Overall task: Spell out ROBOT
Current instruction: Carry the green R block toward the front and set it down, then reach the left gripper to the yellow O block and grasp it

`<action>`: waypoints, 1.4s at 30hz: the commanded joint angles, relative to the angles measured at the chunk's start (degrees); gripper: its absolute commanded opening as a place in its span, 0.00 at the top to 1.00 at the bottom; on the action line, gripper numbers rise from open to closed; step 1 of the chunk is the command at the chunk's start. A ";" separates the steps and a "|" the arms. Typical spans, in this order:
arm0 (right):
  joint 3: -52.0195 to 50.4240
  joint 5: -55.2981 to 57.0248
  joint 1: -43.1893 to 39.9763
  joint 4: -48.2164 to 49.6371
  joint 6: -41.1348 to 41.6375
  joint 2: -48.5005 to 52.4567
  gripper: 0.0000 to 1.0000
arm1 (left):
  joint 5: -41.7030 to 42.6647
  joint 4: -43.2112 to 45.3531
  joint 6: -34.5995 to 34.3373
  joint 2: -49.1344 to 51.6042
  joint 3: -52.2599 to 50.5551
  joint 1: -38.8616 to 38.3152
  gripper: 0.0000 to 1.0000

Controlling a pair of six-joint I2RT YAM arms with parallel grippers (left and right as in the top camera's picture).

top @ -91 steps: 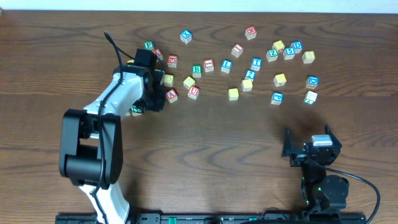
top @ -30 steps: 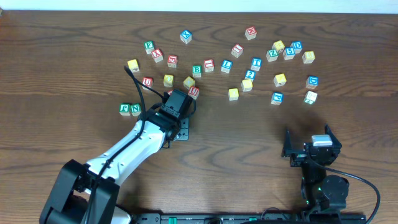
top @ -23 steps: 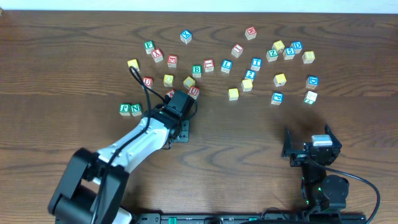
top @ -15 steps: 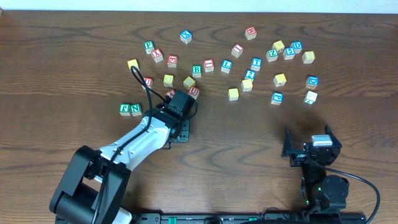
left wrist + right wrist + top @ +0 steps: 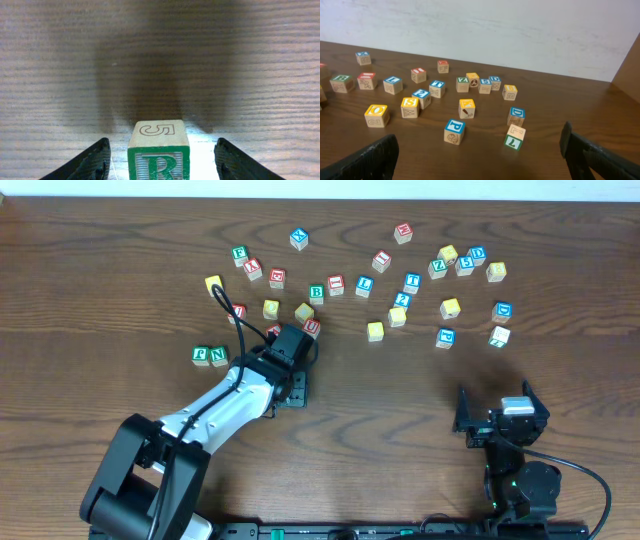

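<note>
Between the left fingers stands the R cube, with a clear gap on either side. Beyond them the desk lies bare. Ahead of the right fingers, bare desk reaches to the P cube.

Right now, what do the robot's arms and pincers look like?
The left arm has white shells over black joints, and a thin black cable loops off it. The right arm is mostly black with a pale grey block on top. The left pincer and right pincer both have black tapered fingers.
</note>
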 commanded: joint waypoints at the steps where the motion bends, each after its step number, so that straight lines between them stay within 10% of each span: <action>1: -0.13 -0.07 0.17 -0.20 -0.61 -0.09 0.01 | -0.22 -1.75 2.08 -0.24 4.83 0.09 0.31; 12: -0.13 -0.07 0.17 -0.22 -0.61 -0.09 0.01 | -0.42 -18.47 9.66 -2.08 26.73 1.40 0.01; 21: -0.13 -0.07 0.17 -0.20 -0.61 -0.09 0.01 | 8.28 -22.27 15.50 2.01 41.77 15.34 0.02; 29: -0.13 -0.07 0.17 -0.22 -0.59 -0.09 0.01 | 8.20 -37.92 18.62 26.23 70.03 16.13 0.02; 42: -0.13 -0.07 0.17 -0.20 -0.59 -0.09 0.01 | 8.17 -40.17 18.62 37.03 70.16 16.13 0.02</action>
